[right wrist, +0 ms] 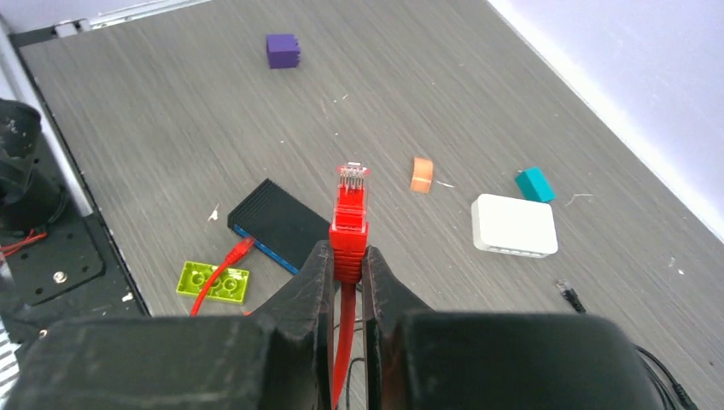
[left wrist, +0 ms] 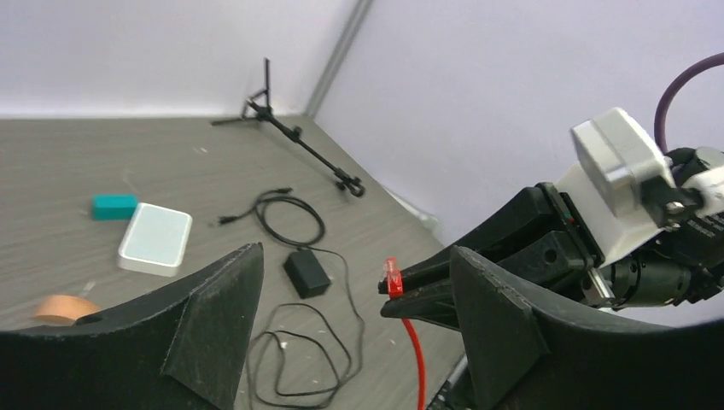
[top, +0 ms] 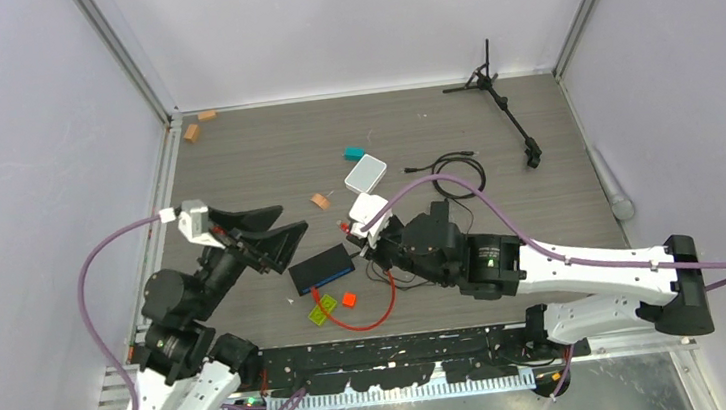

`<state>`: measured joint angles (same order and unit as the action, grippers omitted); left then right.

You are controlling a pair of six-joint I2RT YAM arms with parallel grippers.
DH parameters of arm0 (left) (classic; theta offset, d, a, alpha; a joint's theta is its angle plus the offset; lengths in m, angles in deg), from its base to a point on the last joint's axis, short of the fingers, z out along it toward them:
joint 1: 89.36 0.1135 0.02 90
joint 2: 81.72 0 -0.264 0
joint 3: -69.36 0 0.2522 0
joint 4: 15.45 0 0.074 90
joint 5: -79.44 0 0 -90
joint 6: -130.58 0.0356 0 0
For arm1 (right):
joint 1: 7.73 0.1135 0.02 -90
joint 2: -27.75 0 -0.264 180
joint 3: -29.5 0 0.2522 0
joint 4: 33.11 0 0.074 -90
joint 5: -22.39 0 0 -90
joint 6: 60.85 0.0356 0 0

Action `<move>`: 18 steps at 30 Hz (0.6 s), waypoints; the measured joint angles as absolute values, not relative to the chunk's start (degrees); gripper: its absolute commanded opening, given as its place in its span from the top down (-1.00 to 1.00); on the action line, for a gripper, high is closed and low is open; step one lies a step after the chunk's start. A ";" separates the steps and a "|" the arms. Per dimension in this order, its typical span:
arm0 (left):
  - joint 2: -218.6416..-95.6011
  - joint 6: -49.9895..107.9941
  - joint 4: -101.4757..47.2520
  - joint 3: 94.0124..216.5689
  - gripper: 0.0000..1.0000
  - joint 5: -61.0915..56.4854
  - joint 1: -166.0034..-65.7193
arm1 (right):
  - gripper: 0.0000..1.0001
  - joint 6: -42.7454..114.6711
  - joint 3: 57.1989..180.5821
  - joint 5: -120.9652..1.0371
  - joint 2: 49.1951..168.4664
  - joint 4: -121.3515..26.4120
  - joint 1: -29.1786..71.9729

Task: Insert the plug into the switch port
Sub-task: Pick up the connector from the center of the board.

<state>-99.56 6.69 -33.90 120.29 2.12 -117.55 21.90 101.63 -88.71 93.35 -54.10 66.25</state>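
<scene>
Right hand (right wrist: 348, 263): pinching plug (right wrist: 351, 209)
Left hand (left wrist: 352, 260): wide, empty
Bench (right wrist: 171, 102): grey wood-grain; walls (top: 342, 26) pale
Plug: red boot, clear tip

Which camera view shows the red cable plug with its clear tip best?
The right wrist view: the red cable plug stands large, centred and sharp, pinched in the right gripper. The left wrist view shows it small and side-on; the top view, only a red speck.
</scene>
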 measured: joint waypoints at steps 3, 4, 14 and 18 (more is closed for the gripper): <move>-104.39 4.18 -29.40 119.11 -0.53 5.51 -117.55 | 0.99 21.23 101.32 -91.42 93.35 -51.89 67.16; -106.01 3.20 -28.02 118.69 -0.49 6.65 -117.55 | 0.99 21.14 101.32 -91.79 93.35 -51.10 67.36; -114.05 -3.93 -17.82 116.42 -0.04 13.53 -117.55 | 0.99 21.09 101.32 -92.47 93.38 -48.24 69.11; -114.51 -5.11 -15.28 116.35 0.04 14.87 -117.55 | 0.99 21.12 101.45 -92.86 93.51 -48.26 69.15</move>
<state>-114.51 -5.11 -15.28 116.35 14.87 -117.55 21.12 101.45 -92.86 93.51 -48.26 69.15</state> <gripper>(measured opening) 0.501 0.146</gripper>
